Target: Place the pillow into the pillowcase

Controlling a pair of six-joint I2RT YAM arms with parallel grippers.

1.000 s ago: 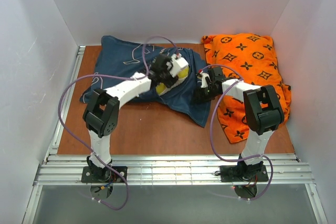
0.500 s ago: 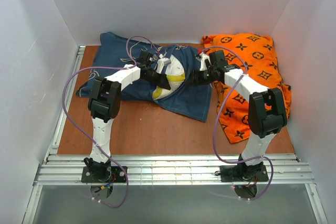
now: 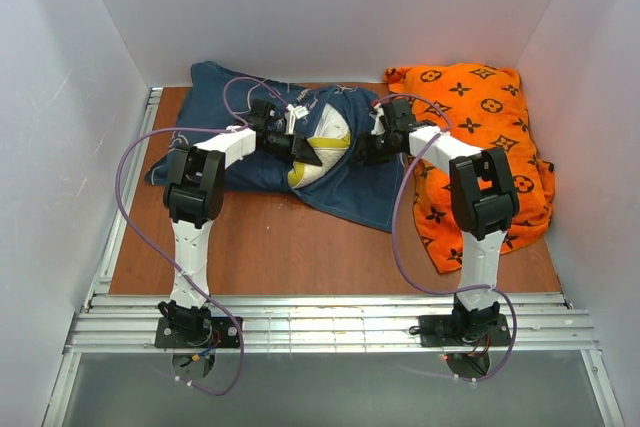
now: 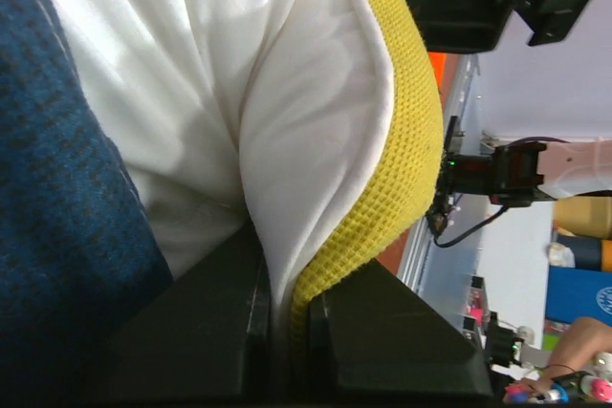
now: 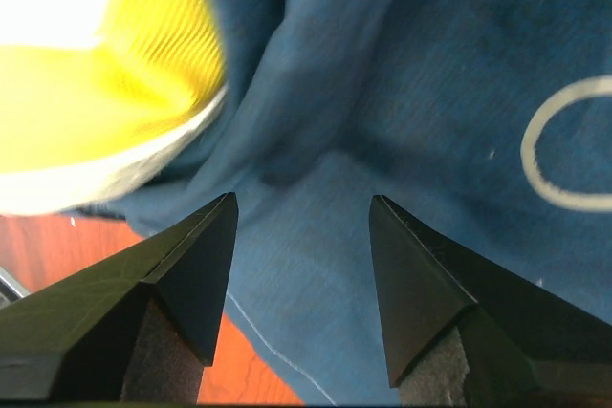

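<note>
The white pillow [image 3: 327,133] with its yellow edge band lies partly inside the navy pillowcase [image 3: 222,107] at the back of the table. Its lower end sticks out of the fabric. My left gripper [image 3: 308,155] is shut on the pillow's edge. In the left wrist view the white cloth and yellow band [image 4: 402,121] are pinched between the left gripper's [image 4: 287,284] black fingers, with pillowcase [image 4: 57,198] on the left. My right gripper [image 3: 363,151] hovers open over the pillowcase [image 5: 430,64] just right of the pillow [image 5: 96,74]. Nothing lies between the right gripper's [image 5: 301,207] fingers.
An orange cushion [image 3: 470,117] with dark monogram marks fills the back right corner, under and beside my right arm. White walls close in the left, back and right. Bare wooden table [image 3: 290,247] lies in front of the pillowcase, and a metal rail [image 3: 330,322] runs along the near edge.
My left gripper has drawn back to the left, and more of the pillow shows than one second ago. My right gripper has moved away from me and left, up to the pillow's right side.
</note>
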